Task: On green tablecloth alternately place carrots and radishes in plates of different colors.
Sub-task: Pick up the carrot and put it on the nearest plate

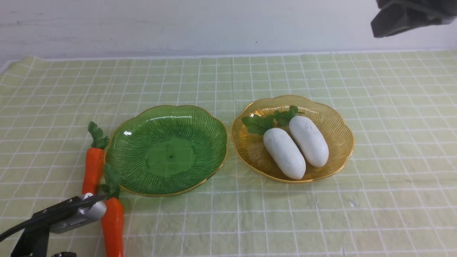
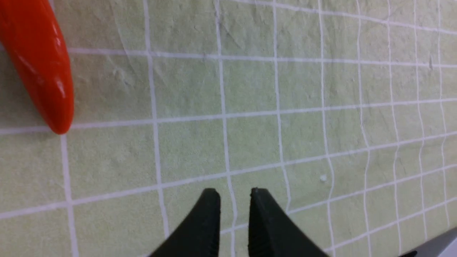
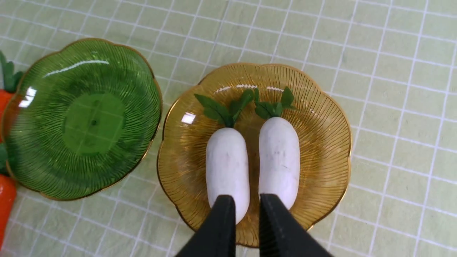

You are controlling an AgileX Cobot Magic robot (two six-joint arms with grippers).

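Turning to the carrots, we judge, with both radishes already plated.
Our left gripper [image 2: 234,192] is parted and empty, one carrot [image 1: 113,226] near it, the other [image 1: 93,167] a little farther; next we'd line up and grasp one. Beyond the hand, the green plate [image 1: 171,157] is empty; farther, the amber plate [image 1: 337,142] holds two radishes [image 1: 284,153], within view of our right gripper [image 3: 247,197], parted slightly and gripping nothing.

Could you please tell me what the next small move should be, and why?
Probably ease the left end effector over the nearer carrot: both carrots lie beside the green plate, which is empty, while both radishes already rest in the amber plate.
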